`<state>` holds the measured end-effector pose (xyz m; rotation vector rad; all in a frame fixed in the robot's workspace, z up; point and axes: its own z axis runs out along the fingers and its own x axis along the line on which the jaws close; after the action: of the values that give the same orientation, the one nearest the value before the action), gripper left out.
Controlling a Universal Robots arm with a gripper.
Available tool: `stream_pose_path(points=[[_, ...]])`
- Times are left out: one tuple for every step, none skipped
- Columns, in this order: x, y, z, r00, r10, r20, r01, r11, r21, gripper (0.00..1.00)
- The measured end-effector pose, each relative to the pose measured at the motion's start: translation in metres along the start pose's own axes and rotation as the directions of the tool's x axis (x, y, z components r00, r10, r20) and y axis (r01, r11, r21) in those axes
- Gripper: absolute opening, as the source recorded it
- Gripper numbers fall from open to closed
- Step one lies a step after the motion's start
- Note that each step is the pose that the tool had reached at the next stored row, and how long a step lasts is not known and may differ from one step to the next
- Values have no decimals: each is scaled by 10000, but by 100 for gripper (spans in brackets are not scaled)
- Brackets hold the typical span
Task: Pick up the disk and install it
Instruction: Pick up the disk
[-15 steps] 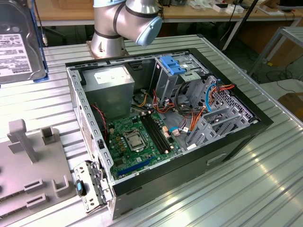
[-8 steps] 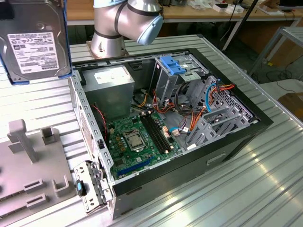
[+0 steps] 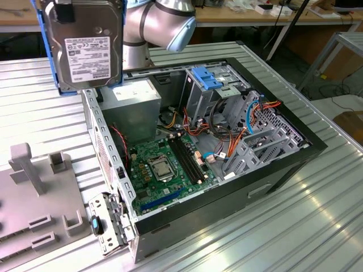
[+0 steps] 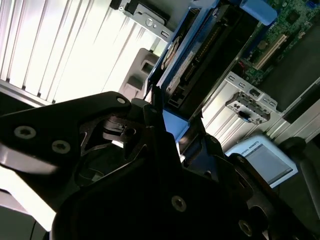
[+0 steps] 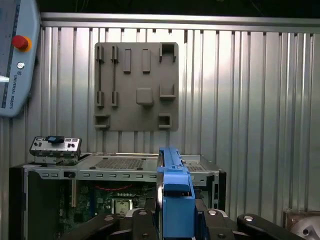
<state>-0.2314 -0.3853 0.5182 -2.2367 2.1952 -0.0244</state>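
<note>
The disk hangs upright in the air above the open computer case's far left corner in the exterior view. It is dark metal with a white label facing the camera and blue side rails. My gripper is shut on it from above, its black fingers clamping the blue rail. A black finger shows over the disk's upper edge in the exterior view. In the second wrist view the disk runs edge-on away from the dark gripper body.
The open computer case lies on its side on a ribbed metal table, with a green motherboard, a grey power-supply box and a metal cage with a blue tab. A grey fixture plate lies at the exterior view's left.
</note>
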Motion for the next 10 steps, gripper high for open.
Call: stream_pose_path(points=[[1, -62, 2, 10000, -1, -1, 1, 10000, -2, 37], [2, -108, 5, 10000, -1, -1, 1, 10000, 0, 37], [3, -170, 8, 10000, 1, -1, -1, 10000, -1, 37], [4, -219, 11, 10000, 0, -1, 0, 10000, -1, 37], [5, -293, 15, 10000, 0, 0, 0, 10000, 0, 37], [6, -338, 17, 10000, 1, -1, -1, 10000, -1, 37], [8, -411, 22, 10000, -1, -1, 1, 10000, 0, 37], [9, -508, 29, 10000, 1, -1, -1, 10000, -1, 37], [11, -609, 37, 10000, -1, -1, 1, 10000, -1, 37], [12, -670, 43, 10000, 0, -1, 0, 10000, -1, 37]])
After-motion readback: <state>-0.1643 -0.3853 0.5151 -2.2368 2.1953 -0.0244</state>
